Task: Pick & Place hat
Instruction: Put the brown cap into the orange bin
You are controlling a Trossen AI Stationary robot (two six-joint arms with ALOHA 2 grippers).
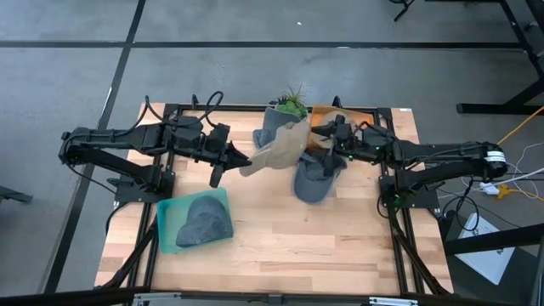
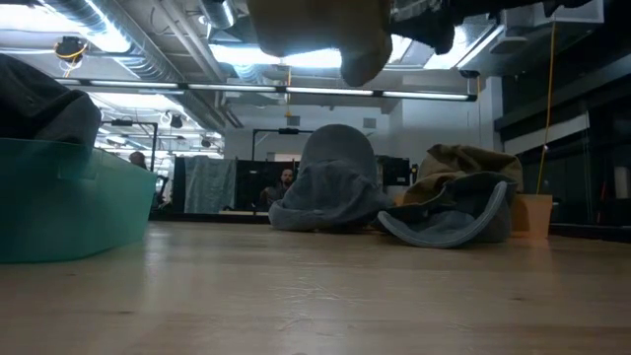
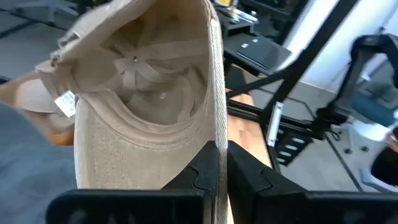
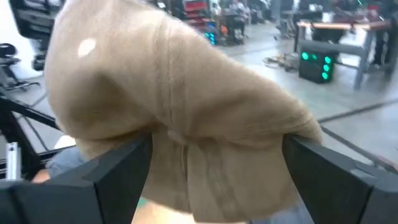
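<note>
A tan cap (image 1: 280, 149) hangs in the air between my two grippers, above the table's far middle. In the low view the tan cap (image 2: 315, 35) is well clear of the wood. My left gripper (image 1: 240, 161) is shut on its brim. In the left wrist view the cap's hollow inside (image 3: 149, 93) with a white label faces the camera. My right gripper (image 1: 327, 149) is open. Its fingers (image 4: 112, 171) stand wide apart on either side of the cap's crown (image 4: 180, 93). My left gripper (image 3: 222, 155) pinches the edge of the tan cap's brim (image 3: 216, 134) between its two fingers, coming level from the table's left side. The cap is lifted clear and stretches away from the fingers toward the right arm. My right gripper (image 4: 214, 149): I cannot tell whether its open fingers touch the crown.
A teal bin (image 1: 170, 217) near the left front holds a dark grey hat (image 1: 204, 221). Two more grey hats lie on the table, one (image 1: 316, 180) under the right gripper and one (image 1: 272, 132) by a plant (image 1: 293, 102) at the far edge. Bare wood fills the near half.
</note>
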